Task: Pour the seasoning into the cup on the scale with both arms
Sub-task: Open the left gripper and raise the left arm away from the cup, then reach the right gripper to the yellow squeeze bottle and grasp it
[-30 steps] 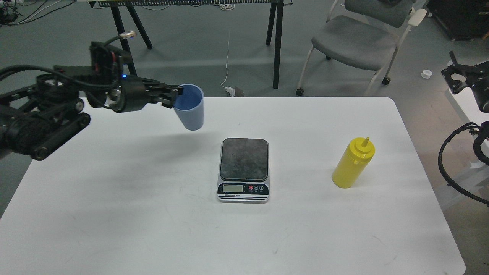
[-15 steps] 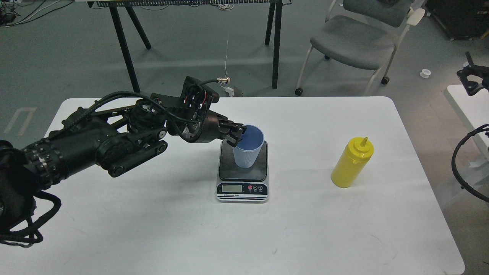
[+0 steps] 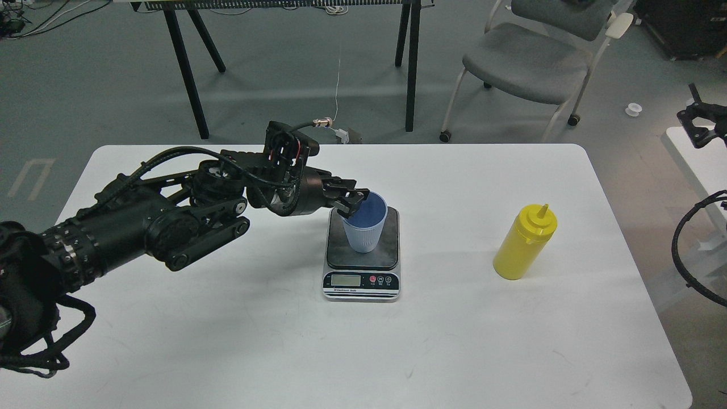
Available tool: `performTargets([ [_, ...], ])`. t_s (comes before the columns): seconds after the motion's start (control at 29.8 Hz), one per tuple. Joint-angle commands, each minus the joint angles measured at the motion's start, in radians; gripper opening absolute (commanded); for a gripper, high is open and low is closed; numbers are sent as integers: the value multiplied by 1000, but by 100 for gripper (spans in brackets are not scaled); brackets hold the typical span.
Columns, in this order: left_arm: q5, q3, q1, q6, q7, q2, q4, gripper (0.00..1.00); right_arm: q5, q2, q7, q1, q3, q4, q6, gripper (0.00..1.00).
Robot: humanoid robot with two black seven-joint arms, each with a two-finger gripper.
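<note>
The light blue ribbed cup (image 3: 364, 226) stands upright on the dark platform of the scale (image 3: 362, 258) at the table's middle. My left gripper (image 3: 347, 203) reaches in from the left and is opening at the cup's left rim, one finger inside and one outside. The yellow seasoning bottle (image 3: 524, 242) stands upright on the table to the right of the scale, capped, nozzle up, with nothing touching it. My right arm (image 3: 702, 122) shows only at the far right edge, off the table; its gripper's fingers cannot be told apart.
The white table (image 3: 227, 341) carries the scale and the bottle. A grey chair (image 3: 525, 62) and black table legs (image 3: 412, 62) stand behind the table. Black cable loops (image 3: 687, 250) hang at the right edge.
My left arm swung right and down with the cup from above the table's left rear. It set the cup on the scale platform, then began opening its gripper at the rim.
</note>
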Motion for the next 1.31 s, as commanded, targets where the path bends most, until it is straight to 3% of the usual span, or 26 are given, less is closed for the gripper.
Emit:
performTargets([
  [0.0, -212, -28, -19, 16, -2, 14, -16, 90, 8, -35, -1, -80, 3, 93, 0, 100],
  [0.13, -508, -60, -71, 16, -20, 63, -20, 95, 36, -110, 5, -243, 18, 319, 0, 100],
  [0.3, -971, -222, -73, 13, -34, 88, -5, 99, 53, -112, 16, -444, 23, 533, 0, 100],
  [0.47, -1296, -278, -74, 9, -34, 141, 63, 99, 54, -86, 129, -599, 22, 676, 0, 100],
  [0.57, -1363, -278, -73, 8, -32, 163, 72, 99, 53, -11, 160, -643, 23, 674, 0, 100],
  [0.8, -1375, -282, -67, 8, -31, 186, 70, 99, 39, 176, 154, -717, 15, 635, 0, 100],
  [1.14, -1375, -284, -73, 11, -29, 191, 64, 99, 38, 320, 146, -614, 6, 478, 0, 100],
  [1.27, -1375, -282, -74, 13, -29, 200, 61, 99, 36, 382, 120, -568, 2, 409, 0, 100],
])
